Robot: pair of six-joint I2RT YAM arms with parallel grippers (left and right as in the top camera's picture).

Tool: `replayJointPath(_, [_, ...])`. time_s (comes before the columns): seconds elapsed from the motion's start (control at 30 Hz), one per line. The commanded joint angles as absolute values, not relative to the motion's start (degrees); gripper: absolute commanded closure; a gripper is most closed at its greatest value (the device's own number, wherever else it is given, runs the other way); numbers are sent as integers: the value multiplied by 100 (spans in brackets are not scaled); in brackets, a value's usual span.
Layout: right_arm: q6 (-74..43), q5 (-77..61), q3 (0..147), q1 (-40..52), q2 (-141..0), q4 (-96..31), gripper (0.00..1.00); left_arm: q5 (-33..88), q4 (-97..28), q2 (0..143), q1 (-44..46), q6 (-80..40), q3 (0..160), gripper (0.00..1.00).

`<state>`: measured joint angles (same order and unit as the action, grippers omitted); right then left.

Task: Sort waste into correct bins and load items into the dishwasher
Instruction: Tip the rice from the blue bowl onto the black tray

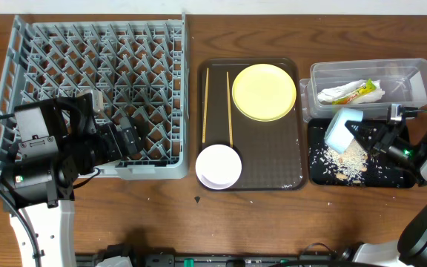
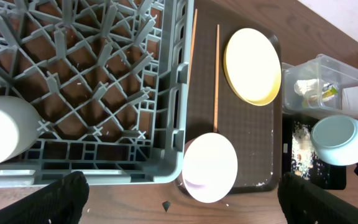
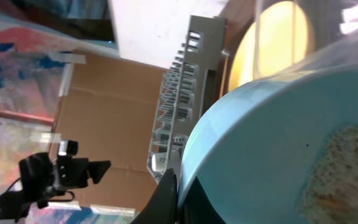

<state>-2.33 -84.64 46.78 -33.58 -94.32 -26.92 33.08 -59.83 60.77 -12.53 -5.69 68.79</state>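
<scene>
My right gripper (image 1: 376, 141) is shut on the rim of the light blue bowl (image 1: 343, 127), holding it tipped over the black tray (image 1: 393, 178). Rice scraps (image 1: 347, 159) lie in the tray, and some still cling inside the bowl (image 3: 347, 162). The jaws (image 3: 176, 199) pinch the bowl's edge. The clear tub (image 1: 415, 74) holds the white napkin (image 1: 338, 93) and the snack wrapper (image 1: 365, 90). My left gripper (image 1: 128, 137) is open and empty over the front edge of the grey dish rack (image 1: 95, 67). A white cup (image 2: 5, 130) sits in the rack.
The brown serving tray (image 1: 273, 159) holds the yellow plate (image 1: 264, 91), two chopsticks (image 1: 206, 104) lying lengthwise, and the white bowl (image 1: 219, 165) at its front left corner, overhanging the edge. Bare wooden table lies in front.
</scene>
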Motion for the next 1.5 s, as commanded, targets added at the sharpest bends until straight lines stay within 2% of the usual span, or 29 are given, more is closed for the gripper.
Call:
replayJointPath(0.0, [-163, -8930, 4672, -3413, -9345, -2611, 99, 3387, -6018, 6097, -1240, -471, 6949, 2])
replayJointPath(0.37, [-320, -8746, 4672, -3435, -9345, -2499, 99, 3387, -6025, 6099, -1240, -471, 6949, 2])
replayJointPath(0.47, [-1492, -7677, 4670, -3459, -9345, -2215, 99, 3387, -6025, 6099, -1240, -471, 6947, 2])
replayJointPath(0.53, [-1308, -8318, 4670, -3395, -9343, -2038, 99, 3387, -6038, 6099, -1240, -471, 6949, 2])
replayJointPath(0.63, [-1479, -7894, 4670, -3371, -9343, -2040, 99, 3387, -6064, 6099, -1240, -471, 6949, 2])
replayJointPath(0.73, [-1184, -8442, 4670, -3345, -9343, -2112, 99, 3387, -6066, 6097, -1240, -471, 6949, 2])
replayJointPath(0.8, [-1730, -7725, 4670, -3371, -9343, -2239, 99, 3387, -6080, 6099, -1240, -471, 6949, 2])
replayJointPath(0.83, [-1844, -7813, 4670, -3382, -9343, -2359, 99, 3387, -6077, 6099, -1240, -471, 6949, 2])
replayJointPath(0.9, [-1549, -8309, 4670, -3347, -9338, -2246, 99, 3387, -6080, 6099, -1240, -471, 6949, 2])
replayJointPath(1.0, [-1660, -7850, 4670, -3336, -9336, -2394, 99, 3387, -6080, 6099, -1240, -471, 6949, 2])
replayJointPath(1.07, [-1352, -8586, 4670, -3282, -9321, -2174, 99, 3387, -6080, 6099, -1240, -471, 6949, 2])
replayJointPath(1.13, [-1566, -8062, 4670, -3258, -9321, -2252, 99, 3387, -6077, 6099, -1240, -471, 6949, 2])
replayJointPath(1.23, [-731, -8943, 4672, -3216, -9310, -2200, 99, 3387, -6097, 6099, -1240, -471, 6947, 2])
replayJointPath(1.27, [-635, -8860, 4674, -3186, -9286, -2209, 99, 3387, -6104, 6099, -1240, -471, 6949, 2])
replayJointPath(1.37, [-799, -8925, 4678, -3122, -9209, -2257, 99, 3387, -6099, 6099, -1240, -471, 6949, 2])
replayJointPath(1.47, [-1310, -7516, 4676, -3050, -9070, -2346, 99, 3387, -6101, 6099, -1240, -471, 6949, 2])
